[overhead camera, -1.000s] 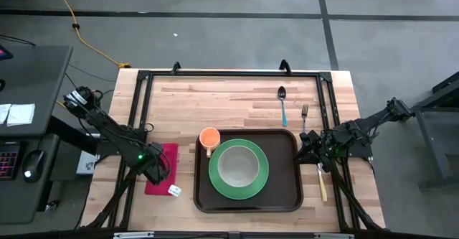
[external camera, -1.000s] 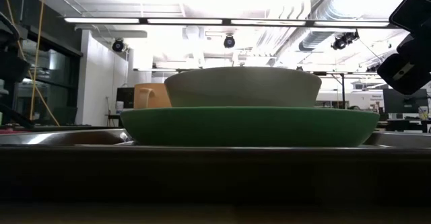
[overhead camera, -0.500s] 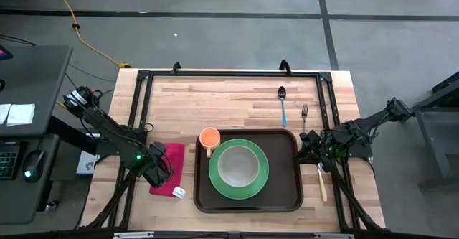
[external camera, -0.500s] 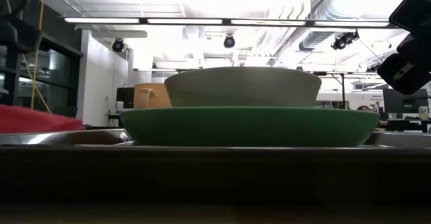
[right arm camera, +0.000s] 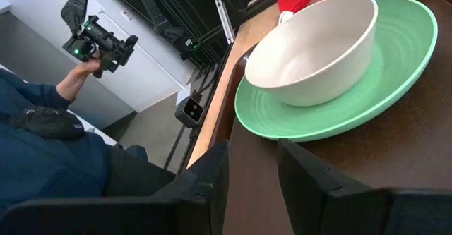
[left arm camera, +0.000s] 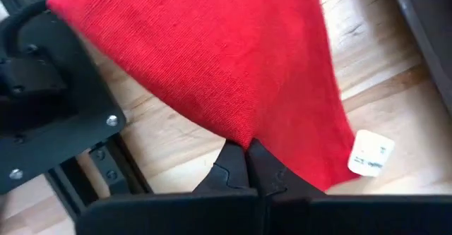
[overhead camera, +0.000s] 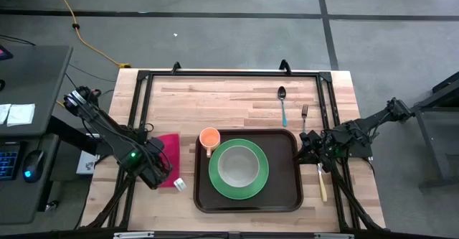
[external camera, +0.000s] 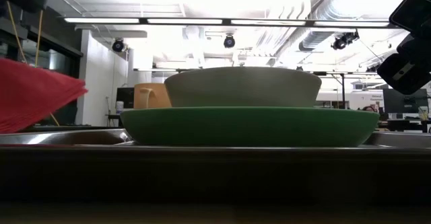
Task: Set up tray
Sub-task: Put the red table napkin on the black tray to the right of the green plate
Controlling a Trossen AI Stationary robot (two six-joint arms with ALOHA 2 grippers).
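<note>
- Left pincer has its fingertips pressed together on a fold of the soft red cloth napkin, and the fabric is only partly lifted off the pale wooden desk, with its white-tagged corner still resting there.
- Just beyond that pincer, toward the desk's middle, sits the large dark brown rectangular plastic tray, flat on the wood and close to the front edge.
- On it: a round green plate carrying a pale grey bowl, and a small orange cup in the tray corner nearest the napkin.
- Right pincer waits at the tray's opposite end, fingers spread, tips just over the rim.
- Past it on bare wood lie a blue-handled spoon, a small fork and a cream-handled knife.
- Handling call: the tray looks stiff and smooth, likely slippery, and the loaded crockery makes it top-heavy, so pinch the raised rim at a short end and slide rather than lift.
- The napkin is limp; it will drape and needs laying flat.
- A person in a blue sleeve stands off beyond the desk.
</note>
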